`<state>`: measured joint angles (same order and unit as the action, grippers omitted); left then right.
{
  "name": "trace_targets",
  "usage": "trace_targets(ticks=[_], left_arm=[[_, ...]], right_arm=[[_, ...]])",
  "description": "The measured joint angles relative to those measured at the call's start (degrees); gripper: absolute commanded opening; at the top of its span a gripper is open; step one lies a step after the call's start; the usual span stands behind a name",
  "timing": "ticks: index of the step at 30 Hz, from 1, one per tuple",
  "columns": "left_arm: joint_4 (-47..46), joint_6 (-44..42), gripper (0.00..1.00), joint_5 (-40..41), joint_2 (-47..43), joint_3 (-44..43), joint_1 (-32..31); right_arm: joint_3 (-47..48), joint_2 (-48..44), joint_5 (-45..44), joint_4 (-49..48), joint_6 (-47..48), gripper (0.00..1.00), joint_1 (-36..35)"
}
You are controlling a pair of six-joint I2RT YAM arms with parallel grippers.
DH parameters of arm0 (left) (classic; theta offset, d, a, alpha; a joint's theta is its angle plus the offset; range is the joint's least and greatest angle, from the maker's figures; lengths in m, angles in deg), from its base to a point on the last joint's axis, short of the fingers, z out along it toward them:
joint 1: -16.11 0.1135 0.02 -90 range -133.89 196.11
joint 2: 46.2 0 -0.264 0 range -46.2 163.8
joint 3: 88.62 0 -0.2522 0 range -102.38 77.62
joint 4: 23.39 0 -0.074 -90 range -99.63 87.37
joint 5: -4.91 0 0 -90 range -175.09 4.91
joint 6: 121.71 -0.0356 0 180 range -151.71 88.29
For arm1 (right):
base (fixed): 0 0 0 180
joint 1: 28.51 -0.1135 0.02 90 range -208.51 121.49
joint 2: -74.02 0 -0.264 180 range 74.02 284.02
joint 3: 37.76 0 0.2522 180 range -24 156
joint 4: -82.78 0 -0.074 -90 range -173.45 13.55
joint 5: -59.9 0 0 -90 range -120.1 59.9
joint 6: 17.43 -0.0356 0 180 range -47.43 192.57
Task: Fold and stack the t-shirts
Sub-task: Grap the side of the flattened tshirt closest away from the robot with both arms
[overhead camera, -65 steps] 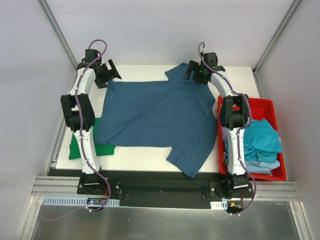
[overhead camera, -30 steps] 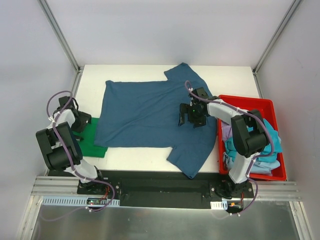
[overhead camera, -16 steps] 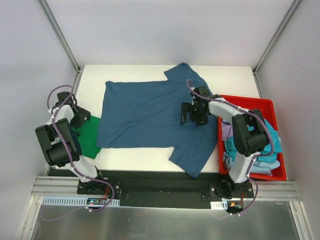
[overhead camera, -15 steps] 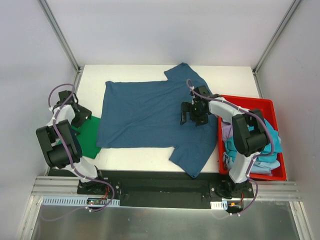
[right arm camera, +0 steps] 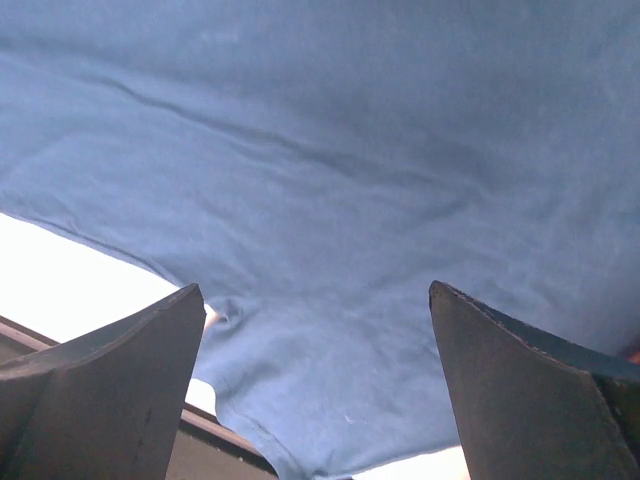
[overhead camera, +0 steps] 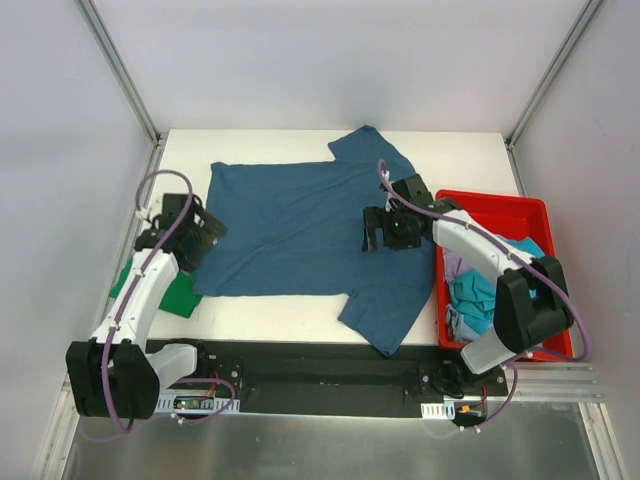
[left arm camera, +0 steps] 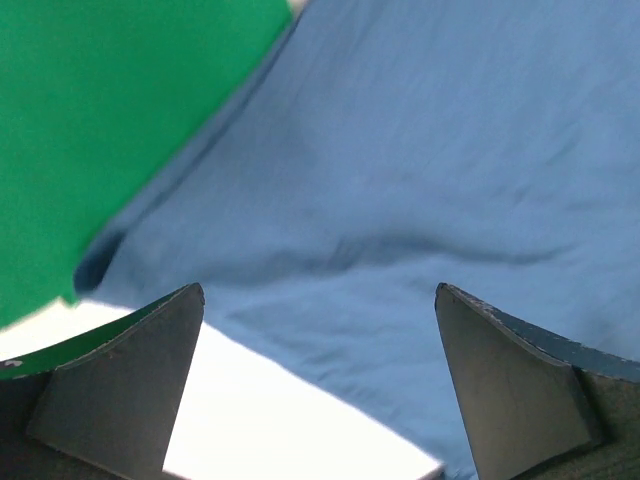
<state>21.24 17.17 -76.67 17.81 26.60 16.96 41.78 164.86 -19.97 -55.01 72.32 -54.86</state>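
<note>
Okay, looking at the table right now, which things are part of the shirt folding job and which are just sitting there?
Part of the job:
- dark blue t-shirt, spread on the table
- green t-shirt, at the left edge
- heaped t-shirts, teal and light blue, in the red bin

Just there:
- red bin
- table

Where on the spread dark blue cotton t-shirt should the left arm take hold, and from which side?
Probably the near hem corner of the dark blue cotton t-shirt, to be pinched from its left edge by the open left gripper hovering there. The shirt lies flat, so only its edges offer a lip. That corner ends on white table by the bright green t-shirt.
</note>
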Motion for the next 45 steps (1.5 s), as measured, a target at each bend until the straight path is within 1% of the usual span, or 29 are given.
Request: trace_targets(ticks=[4, 5, 7, 8, 9, 12, 15, 18, 24, 29, 35, 45], left_arm=[[4.9, 4.6, 0.99, -0.3, -2.9, 8.0, -6.8], [6.1, 5.9, 0.98, -0.3, -3.9, 10.1, -8.2], [8.0, 8.0, 0.91, -0.2, -5.8, 13.3, -9.9], [8.6, 9.0, 0.84, 0.1, -6.4, 14.4, -10.2], [9.0, 9.6, 0.80, 0.7, -6.8, 15.1, -10.2], [9.4, 11.7, 0.77, 2.5, -7.5, 16.6, -10.2], [9.3, 13.5, 0.70, 4.3, -7.4, 17.7, -10.2], [9.4, 15.2, 0.65, 6.5, -6.1, 18.2, -10.2], [9.2, 17.1, 0.51, 10.2, -2.3, 18.2, -10.1], [8.2, 17.4, 0.47, 12.0, 0.5, 18.1, -9.4], [6.4, 16.4, 0.48, 12.7, 3.7, 17.5, -8.5], [-0.1, 9.7, 0.47, 11.7, 5.4, 16.7, -7.5]], right_arm=[[-5.2, -4.2, -0.9, 0.5, 0.4, 0.96, 0.0], [-6.1, -4.5, -1.1, 0.5, 0.5, 0.96, 0.0], [-7.4, -4.6, -1.4, 0.8, 0.8, 0.96, 0.0], [-7.6, -4.5, -1.4, 1.1, 0.9, 0.96, 0.0], [-7.6, -4.5, -1.4, 1.2, 1.0, 0.96, 0.0], [-7.6, -4.5, -1.4, 1.0, 1.2, 0.96, 0.0], [-7.6, -4.5, -1.6, 0.9, 1.4, 0.96, 0.0], [-7.6, -4.5, -2.0, 0.9, 1.6, 0.96, 0.0], [-7.6, -4.5, -2.8, 1.0, 2.1, 0.96, 0.0], [-7.6, -3.9, -3.6, 1.0, 2.4, 0.96, 0.1], [-7.6, -3.1, -4.0, 1.5, 3.1, 0.96, 0.1], [-7.6, -2.0, -5.1, 2.3, 4.2, 0.96, 0.1]])
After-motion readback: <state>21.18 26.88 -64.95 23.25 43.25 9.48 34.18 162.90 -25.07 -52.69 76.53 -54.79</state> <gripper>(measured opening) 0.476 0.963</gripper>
